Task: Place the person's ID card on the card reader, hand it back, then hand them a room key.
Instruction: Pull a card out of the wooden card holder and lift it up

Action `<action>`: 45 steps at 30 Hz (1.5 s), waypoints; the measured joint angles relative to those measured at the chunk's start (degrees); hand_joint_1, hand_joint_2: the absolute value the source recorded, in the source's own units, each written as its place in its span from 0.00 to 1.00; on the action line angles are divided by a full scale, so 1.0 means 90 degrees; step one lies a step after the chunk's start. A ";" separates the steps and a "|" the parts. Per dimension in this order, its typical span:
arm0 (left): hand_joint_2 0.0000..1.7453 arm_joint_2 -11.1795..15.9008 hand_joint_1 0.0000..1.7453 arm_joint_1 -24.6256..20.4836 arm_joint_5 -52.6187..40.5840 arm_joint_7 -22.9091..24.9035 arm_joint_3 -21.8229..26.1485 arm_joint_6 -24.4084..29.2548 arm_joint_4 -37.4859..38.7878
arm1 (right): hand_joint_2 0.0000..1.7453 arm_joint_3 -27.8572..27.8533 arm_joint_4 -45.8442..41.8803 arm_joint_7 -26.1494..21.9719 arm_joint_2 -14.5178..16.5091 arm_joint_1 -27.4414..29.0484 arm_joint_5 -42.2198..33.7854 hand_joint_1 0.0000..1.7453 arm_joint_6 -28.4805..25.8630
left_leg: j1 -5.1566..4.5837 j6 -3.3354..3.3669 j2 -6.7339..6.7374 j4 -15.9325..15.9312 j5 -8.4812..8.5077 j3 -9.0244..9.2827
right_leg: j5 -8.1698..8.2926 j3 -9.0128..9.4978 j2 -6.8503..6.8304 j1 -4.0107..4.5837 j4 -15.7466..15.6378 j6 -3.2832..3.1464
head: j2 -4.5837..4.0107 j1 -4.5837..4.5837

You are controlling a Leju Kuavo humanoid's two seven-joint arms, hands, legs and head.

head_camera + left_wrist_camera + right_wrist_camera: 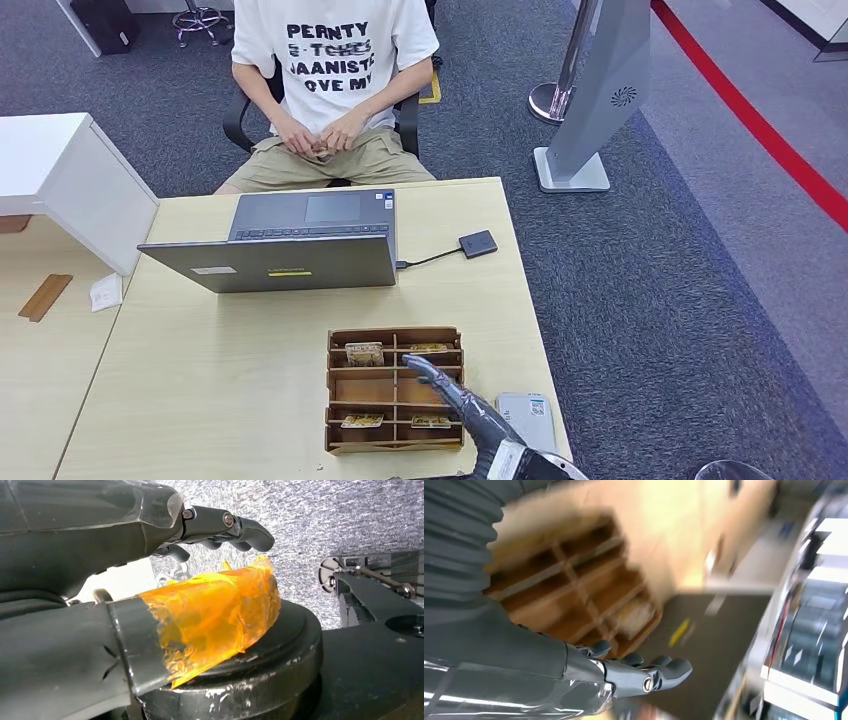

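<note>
"OVE MY" is read on the person's shirt (330, 50). The right hand (445, 385) is held empty, fingers apart, over the wooden tray (336, 395); the left hand (220, 530) is empty too, fingers loosely spread.

Matt pale wood table (250, 350), brown cardboard tray (335, 395), rough grey carpet (680, 300).

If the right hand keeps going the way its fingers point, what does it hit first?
Whether it is the wooden divided tray is unclear: the right hand hangs over its right column, fingers aimed across it, roughly toward the laptop side. Its exact height above the tray is unclear, so it might pass over toward the laptop.
</note>
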 joint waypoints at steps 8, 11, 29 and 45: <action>0.00 -0.0018 0.00 0.0000 0.0024 0.0002 0.0056 0.0049 0.0000 | 1.00 0.0049 -0.0161 0.0036 0.0049 0.0090 0.1631 0.00 -0.1973 | 0.0000 0.0000 0.0000 0.0000 0.0000 0.0000 | 0.0000 0.0000 0.0000 0.0000 0.0000 0.0000 | 0.0000 -0.0001; 0.00 -0.0021 0.00 0.0000 0.0010 0.0002 0.0056 0.0051 0.0000 | 1.00 0.0097 -0.0219 0.0035 0.0048 0.0104 0.2011 0.09 -0.2416 | 0.0000 0.0000 0.0000 0.0000 0.0000 0.0001 | 0.0000 0.0000 0.0000 0.0000 0.0000 0.0000 | 0.0000 -0.0001; 0.00 -0.0030 0.00 -0.0002 -0.0140 0.0012 0.0056 0.0049 0.0000 | 1.00 0.0704 -0.0033 0.0492 0.0035 -0.0221 0.4119 0.81 -0.3425 | 0.0001 0.0000 0.0003 0.0000 0.0000 0.0000 | 0.0001 0.0001 0.0003 0.0000 0.0000 -0.0001 | 0.0000 -0.0002; 0.00 -0.0032 0.00 -0.0008 -0.0303 0.0052 0.0043 -0.0007 0.0000 | 1.00 0.1378 0.1034 0.1457 -0.0004 -0.1192 0.5769 0.42 -0.3993 | 0.0001 -0.0001 0.0000 0.0000 0.0001 -0.0001 | 0.0000 0.0001 0.0001 0.0001 0.0000 -0.0002 | 0.0000 -0.0001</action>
